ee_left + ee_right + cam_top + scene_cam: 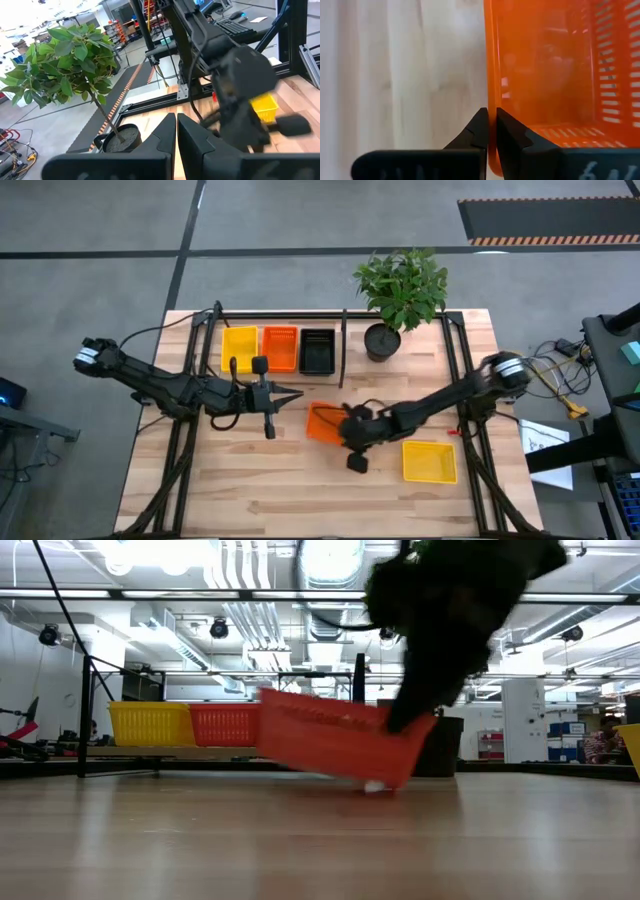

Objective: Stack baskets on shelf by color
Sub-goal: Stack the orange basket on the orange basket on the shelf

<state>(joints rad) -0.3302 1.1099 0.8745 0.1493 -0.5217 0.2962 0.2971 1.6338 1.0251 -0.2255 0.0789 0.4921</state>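
Right gripper (490, 127) pinches one wall of a red-orange plastic mesh basket (322, 422) — fingers nearly together, the thin wall between them. From the low camera we see this basket (340, 745) tilted, one end raised and the lower corner touching the slatted wooden tabletop (300, 490). It sits mid-table, just in front of the pale wood shelf with thin black rods (250, 315).

On the shelf we note three baskets side by side: a yellow mesh basket (239, 345), a second red-orange mesh basket (280, 347) and a black mesh basket (317, 350). Another yellow mesh basket (430, 461) lies on the tabletop near the right arm, well apart from the shelf.

Left gripper (290, 396) hangs near the shelf front — fingers closed, holding nothing. A potted green plant in a black round pot (383, 340) stands beside the shelf.
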